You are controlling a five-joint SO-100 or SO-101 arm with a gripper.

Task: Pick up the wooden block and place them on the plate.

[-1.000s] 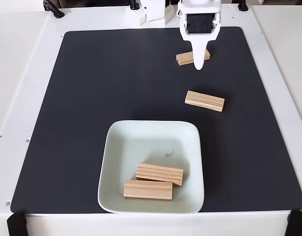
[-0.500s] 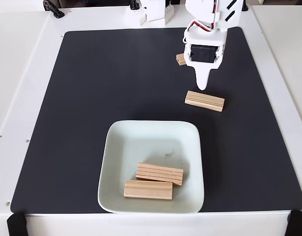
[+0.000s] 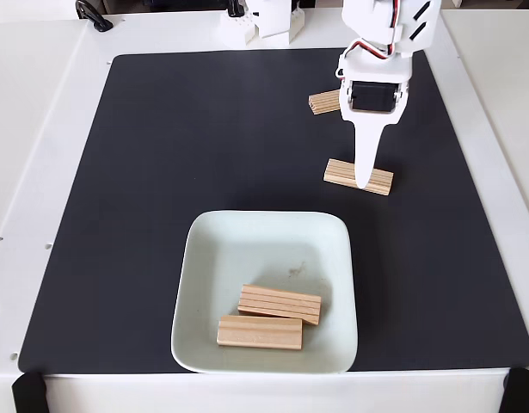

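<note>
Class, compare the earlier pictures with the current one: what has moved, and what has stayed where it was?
The gripper has travelled from over the far block toward the plate, and its tip now overlaps the nearer block on the mat. Nothing has been grasped or released. Both mat blocks, the plate and the two blocks in it kept their places.

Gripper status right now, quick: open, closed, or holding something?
Gripper: cannot tell whether open or closed; its tip is over a wooden block on the mat, no grasp visible.
</note>
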